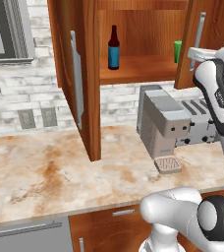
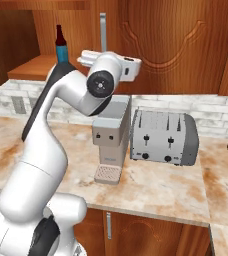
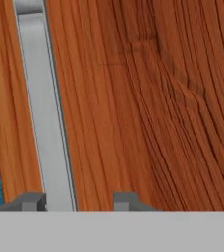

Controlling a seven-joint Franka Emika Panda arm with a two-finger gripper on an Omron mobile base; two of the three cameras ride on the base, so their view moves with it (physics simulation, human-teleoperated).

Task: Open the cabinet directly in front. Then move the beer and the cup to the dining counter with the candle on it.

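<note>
Hand view: the gripper sits right at the cabinet door, jaws spread apart with the silver handle running up between the fingertips at lower left. In the left base view only the left door stands open; the beer is upper centre on the shelf, the cup at the shelf's right end.
</note>
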